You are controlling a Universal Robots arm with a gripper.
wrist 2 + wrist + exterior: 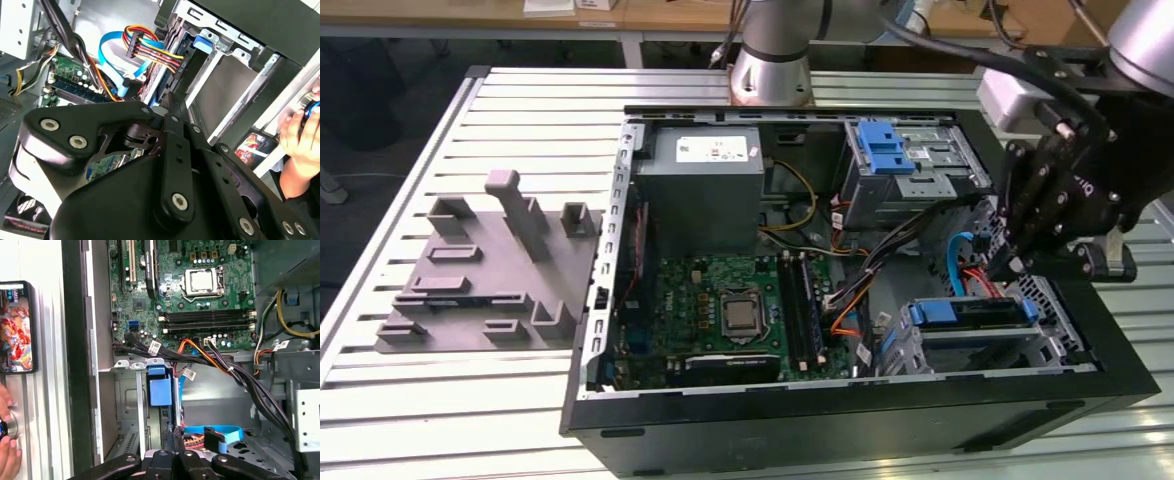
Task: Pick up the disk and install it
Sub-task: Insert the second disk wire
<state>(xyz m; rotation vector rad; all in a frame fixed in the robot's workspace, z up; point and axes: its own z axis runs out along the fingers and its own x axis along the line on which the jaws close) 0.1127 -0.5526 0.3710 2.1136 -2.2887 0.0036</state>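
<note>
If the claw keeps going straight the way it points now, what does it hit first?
Most likely the disk seated in the drive cage: the claw points along its blue bracket. Depth is unclear; the blue cable lies just beside that line.

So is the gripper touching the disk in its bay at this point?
Cannot tell. In the first wrist view the gripper reaches the edge of the disk in its cage, but the contact point itself is hidden; the exterior view doesn't settle it either.
</note>
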